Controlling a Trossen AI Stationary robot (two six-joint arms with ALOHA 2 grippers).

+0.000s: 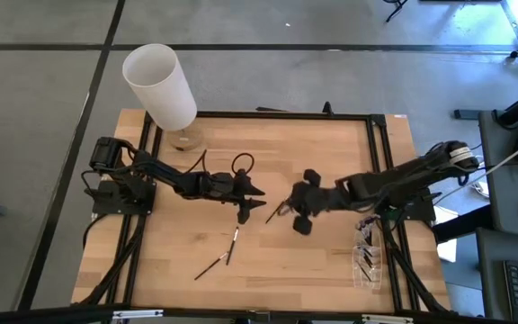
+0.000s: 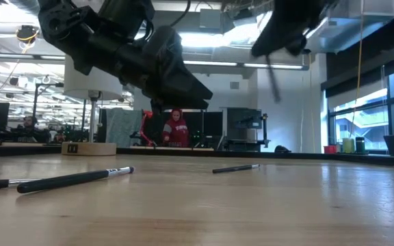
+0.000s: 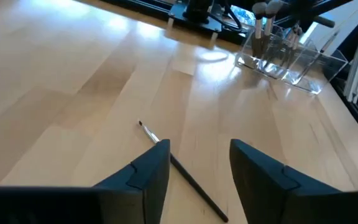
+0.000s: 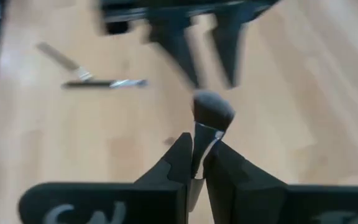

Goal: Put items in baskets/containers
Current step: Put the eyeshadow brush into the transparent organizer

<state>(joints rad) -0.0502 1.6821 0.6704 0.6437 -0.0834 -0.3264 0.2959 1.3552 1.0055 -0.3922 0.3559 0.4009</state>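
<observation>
Dark fingers of the right gripper pinch a makeup brush by its silvery ferrule, the fluffy head standing just past the fingertips; in the high view this gripper hovers above mid-table. Light and stiff, the brush should ride easily, though the smooth ferrule looks likely to swivel in a narrow pinch, so the handle near the ferrule seems the safer hold. Opposite it, the left gripper stands part open and empty, facing a thin brush that lies flat on the wooden table ahead of its fingertips. Two more brushes lie nearer the front edge. Well apart, at the right arm's front corner, sits the clear plastic holder, already with several brushes upright in it.
</observation>
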